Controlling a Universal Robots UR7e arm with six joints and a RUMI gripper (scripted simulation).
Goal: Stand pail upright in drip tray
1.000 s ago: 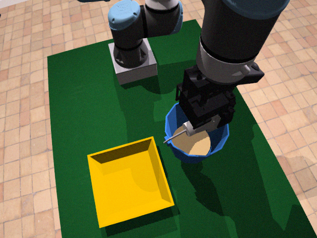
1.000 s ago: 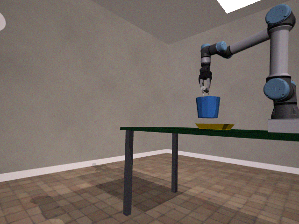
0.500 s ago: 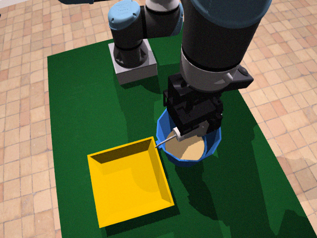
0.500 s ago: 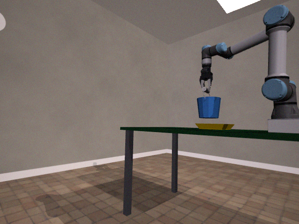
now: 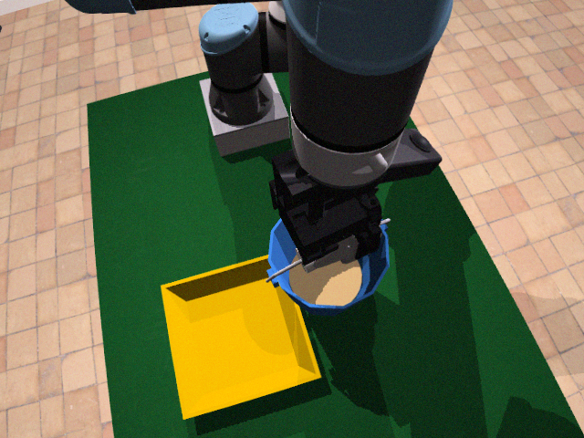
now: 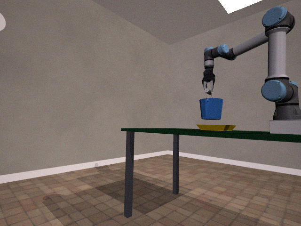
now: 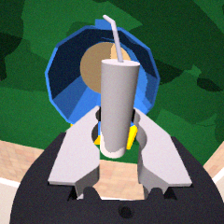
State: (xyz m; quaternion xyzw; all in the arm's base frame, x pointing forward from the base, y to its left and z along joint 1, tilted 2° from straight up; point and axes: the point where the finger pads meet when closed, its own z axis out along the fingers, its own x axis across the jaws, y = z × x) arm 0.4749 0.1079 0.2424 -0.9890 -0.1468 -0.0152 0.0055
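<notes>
A blue pail (image 5: 329, 273) with a tan floor hangs upright from its wire handle. My gripper (image 5: 329, 256) is shut on the grey grip of that handle (image 7: 117, 107). In the side view the pail (image 6: 210, 108) hangs in the air, its base a little above the yellow drip tray (image 6: 216, 127). From above, the pail overlaps the tray's (image 5: 238, 334) far right corner. In the wrist view the pail (image 7: 100, 75) hangs below the fingers, and a bit of yellow tray shows past the grip.
The green table top (image 5: 164, 188) carries the tray and the robot's grey base block (image 5: 245, 122). The arm's wrist (image 5: 349, 94) hides part of the pail from above. Tiled floor lies all round the table.
</notes>
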